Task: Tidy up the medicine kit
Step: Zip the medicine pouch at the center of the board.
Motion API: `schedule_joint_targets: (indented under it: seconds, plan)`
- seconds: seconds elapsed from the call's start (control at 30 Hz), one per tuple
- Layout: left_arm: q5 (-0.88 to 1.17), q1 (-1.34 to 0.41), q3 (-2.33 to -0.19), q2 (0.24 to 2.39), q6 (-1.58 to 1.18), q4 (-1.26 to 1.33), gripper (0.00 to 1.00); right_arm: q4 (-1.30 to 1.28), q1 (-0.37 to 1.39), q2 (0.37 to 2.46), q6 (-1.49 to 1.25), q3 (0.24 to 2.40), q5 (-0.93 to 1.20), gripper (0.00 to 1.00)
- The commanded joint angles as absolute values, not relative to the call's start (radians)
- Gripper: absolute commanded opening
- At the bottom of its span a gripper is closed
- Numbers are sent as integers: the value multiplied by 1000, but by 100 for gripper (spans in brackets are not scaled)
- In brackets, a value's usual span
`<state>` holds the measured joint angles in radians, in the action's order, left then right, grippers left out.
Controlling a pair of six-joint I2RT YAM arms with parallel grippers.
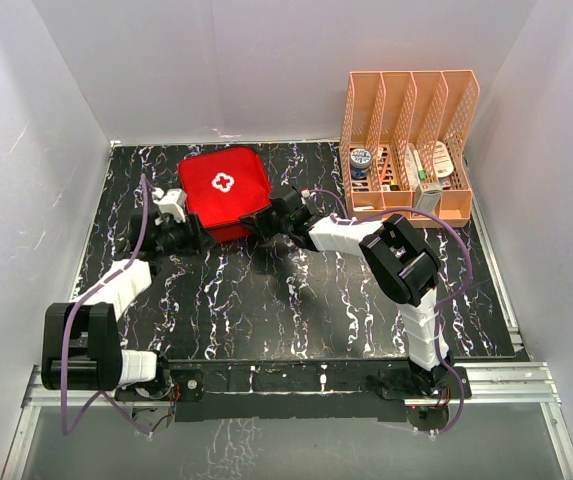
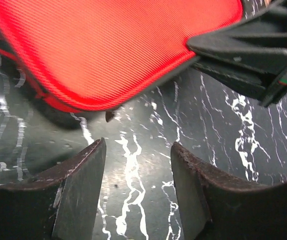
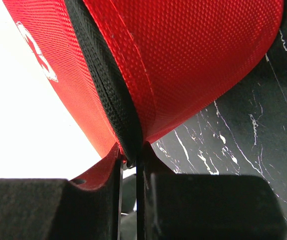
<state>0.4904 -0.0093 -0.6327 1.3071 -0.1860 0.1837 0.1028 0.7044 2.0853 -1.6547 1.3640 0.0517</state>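
I am pinching my right gripper (image 3: 131, 159) tight on a thin fold at the edge of the medicine kit (image 3: 183, 60), right beside its black zip band, with almost no gap between the fingers. My left gripper (image 2: 138, 146) is hanging with its fingers apart and nothing between them, just short of the kit's near left corner and over the bare marble-patterned table (image 1: 266, 300). The kit is sitting at the back of the table, left of centre, lid and white cross facing up, and its near edge seems to be riding slightly off the surface where I am holding it. A small dark tab (image 2: 109, 116) is poking out under that edge; I cannot tell if it is the zip pull. My worry is the grip: I am holding very little fabric, so a tug could slip it free. With the left side bracing nothing, pulling may simply be dragging the whole soft case along instead of opening it. The orange-pink file rack (image 1: 411, 140) is standing well apart at the back right.
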Motion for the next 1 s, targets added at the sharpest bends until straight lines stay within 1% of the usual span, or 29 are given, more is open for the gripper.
schedule_joint_targets:
  seconds: [0.0,0.3,0.63,0.97]
  plan:
    - [461,-87,-600,1318,-191,270,55,12,683,2090,-1638,1335,19,0]
    - [270,-132,-594,1350,-162,314,59,12,681,2103,-1640,1346,22,0]
    - [219,-162,-601,1405,-172,384,60,14,675,2109,-1641,1346,27,0]
    - [148,-186,-588,1465,-193,507,60,14,671,2105,-1639,1332,28,0]
